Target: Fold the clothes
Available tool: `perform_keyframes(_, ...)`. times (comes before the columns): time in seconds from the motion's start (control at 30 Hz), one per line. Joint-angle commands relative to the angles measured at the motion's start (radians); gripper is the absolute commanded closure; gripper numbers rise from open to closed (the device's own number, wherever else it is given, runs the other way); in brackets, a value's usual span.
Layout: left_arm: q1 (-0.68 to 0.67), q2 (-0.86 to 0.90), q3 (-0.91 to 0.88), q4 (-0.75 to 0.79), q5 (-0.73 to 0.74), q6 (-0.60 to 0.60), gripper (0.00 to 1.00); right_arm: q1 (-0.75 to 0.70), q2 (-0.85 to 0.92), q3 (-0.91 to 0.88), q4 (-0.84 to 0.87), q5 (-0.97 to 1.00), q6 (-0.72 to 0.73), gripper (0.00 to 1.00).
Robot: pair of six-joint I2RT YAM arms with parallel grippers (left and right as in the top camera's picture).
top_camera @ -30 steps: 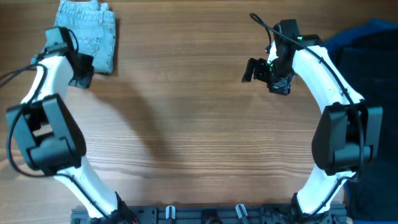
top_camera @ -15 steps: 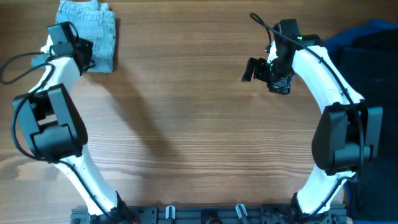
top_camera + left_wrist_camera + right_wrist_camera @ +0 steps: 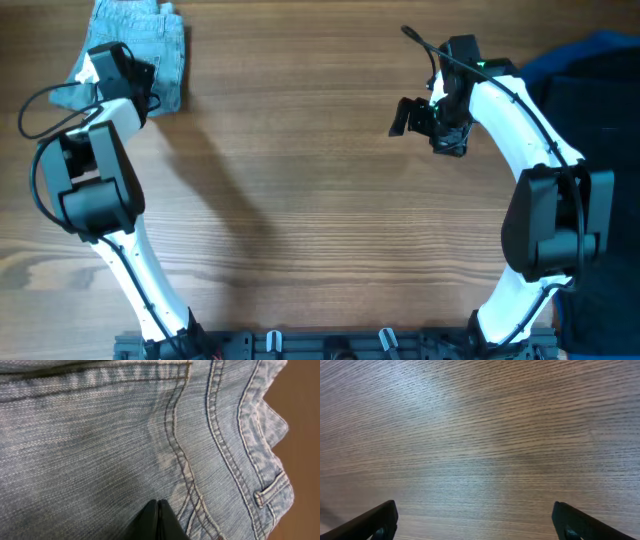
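My left end effector (image 3: 158, 513), shut and empty, sits close against the denim shorts (image 3: 95, 445), right end effector (image 3: 475, 522) wide over the desk (image 3: 480, 435); risk: a sideways drag rumples them

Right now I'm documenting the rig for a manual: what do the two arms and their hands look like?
The left arm and right arm have smooth white links joined by boxy black joint housings. A thin black cable loops off each wrist. The left hand and right hand are black, with slim dark fingers. A green light glows on the right wrist.
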Motion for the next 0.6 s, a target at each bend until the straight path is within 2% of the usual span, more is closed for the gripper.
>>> perform_keyframes(0.0, -0.004, 0.089, 0.016, 0.018, -0.021, 0.021, 0.96, 0.006, -0.012, -0.008, -0.018, 0.013, -0.012, 0.0)
perform_keyframes(0.33, -0.014, 0.167, 0.086, 0.111, -0.029, 0.026, 0.96, 0.006, -0.012, -0.008, -0.048, 0.012, -0.01, 0.0)
perform_keyframes(0.43, -0.009, 0.113, 0.086, 0.096, 0.051, 0.102, 0.96, 0.006, -0.012, -0.008, -0.056, 0.012, -0.01, 0.0)
perform_keyframes(0.57, -0.006, -0.035, 0.086, 0.047, 0.011, 0.104, 0.96, 0.006, -0.012, -0.008, -0.055, 0.013, -0.011, 0.0)
